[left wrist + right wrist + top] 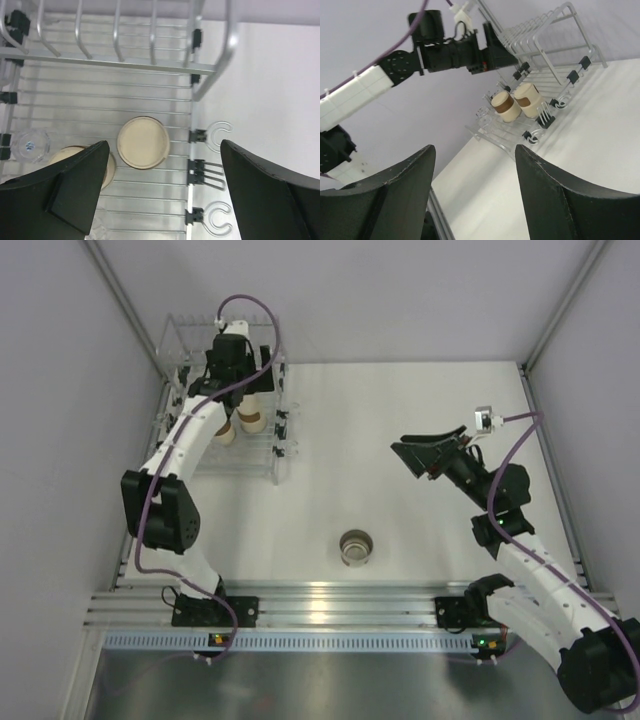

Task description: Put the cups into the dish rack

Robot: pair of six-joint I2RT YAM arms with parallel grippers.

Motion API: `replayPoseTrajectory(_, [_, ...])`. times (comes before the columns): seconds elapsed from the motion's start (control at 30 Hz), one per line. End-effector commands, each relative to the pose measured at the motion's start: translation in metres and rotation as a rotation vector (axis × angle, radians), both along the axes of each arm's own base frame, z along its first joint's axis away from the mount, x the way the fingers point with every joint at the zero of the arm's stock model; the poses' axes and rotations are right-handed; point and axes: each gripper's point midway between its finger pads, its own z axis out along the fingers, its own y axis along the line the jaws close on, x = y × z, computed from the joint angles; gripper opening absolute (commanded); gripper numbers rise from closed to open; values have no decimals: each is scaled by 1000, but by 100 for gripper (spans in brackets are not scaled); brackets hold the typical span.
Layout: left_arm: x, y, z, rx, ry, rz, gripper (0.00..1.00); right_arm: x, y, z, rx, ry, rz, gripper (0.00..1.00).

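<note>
Cream with a brown band, the first cup (142, 142) stands bottom up on the wires of the dish rack (262, 465). A second cream cup (75, 154) stands just beside it, also bottom up and half hidden behind one finger of the left claw (164, 150). A clear cup (31, 145) sits in the rack on the other side of this second cup, near the rack's edge.

The left claw hangs over the rack and points down at a slant. Its fingers are spread wide and nothing is between them. Under the gap are the first cup and the bare wires.

A third cream cup (356, 547) stands alone on the white surface (420, 390), mouth up, so its shiny silvery inside shows. It is between the two arm bases and well apart from the rack.

The right claw (474, 152) is above the right part of the surface, far from the rack and turned toward it. Its fingers are partly open and hold nothing.
</note>
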Motion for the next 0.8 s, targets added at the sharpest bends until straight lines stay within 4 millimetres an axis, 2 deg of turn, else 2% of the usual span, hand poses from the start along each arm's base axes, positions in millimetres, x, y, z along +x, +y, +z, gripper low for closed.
replayPoseTrajectory(0.0, [-15,-34,83,-142,-250,-156,98,2,-4,15,-32,-59,-19,66])
replayPoseTrajectory(0.03, [-24,-54,87,-193,-259,-269,98,2,-4,13,-42,-57,-20,66])
replayPoseTrajectory(0.07, [-32,-60,90,-215,-265,-312,98,3,-4,12,-53,-55,-24,66])
replayPoseTrajectory(0.17, [-56,-86,115,-287,-297,-477,98,9,-5,0,-143,-30,-38,66])
replayPoseTrajectory(0.2, [-69,-92,128,-310,-318,-524,98,11,-6,-5,-190,-19,-48,66])
replayPoseTrajectory(0.27, [-93,-109,137,-356,-316,-656,98,15,-11,-12,-233,0,-87,67])
replayPoseTrajectory(0.3, [-109,-112,141,-367,-327,-698,98,15,-13,-11,-250,-2,-104,69])
replayPoseTrajectory(0.33, [-118,-115,142,-376,-335,-731,98,16,-17,-23,-295,29,-120,74])
replayPoseTrajectory(0.37, [-129,-116,144,-384,-346,-756,98,16,-21,-22,-308,28,-149,79])
replayPoseTrajectory(0.4, [-135,-119,130,-413,-342,-766,98,14,-21,-25,-325,33,-150,81])
replayPoseTrajectory(0.43, [-150,-118,140,-422,-384,-788,98,12,-22,-33,-356,53,-153,82])
replayPoseTrajectory(0.47, [-156,-119,135,-435,-385,-801,98,13,-24,-38,-371,68,-172,82])
replayPoseTrajectory(0.53, [-164,-122,122,-453,-382,-825,98,9,-18,-50,-408,92,-159,83])
replayPoseTrajectory(0.57, [-165,-122,117,-451,-374,-826,98,11,-20,-64,-440,140,-184,83])
replayPoseTrajectory(0.6, [-163,-121,112,-450,-367,-814,98,5,-10,-75,-476,164,-157,83])
replayPoseTrajectory(0.67, [-160,-122,103,-467,-340,-804,98,5,-8,-102,-558,235,-192,82])
replayPoseTrajectory(0.7, [-160,-124,102,-485,-330,-809,98,-7,7,-111,-585,243,-150,82])
replayPoseTrajectory(0.77, [-163,-127,105,-507,-333,-823,98,-14,14,-129,-618,300,-153,81])
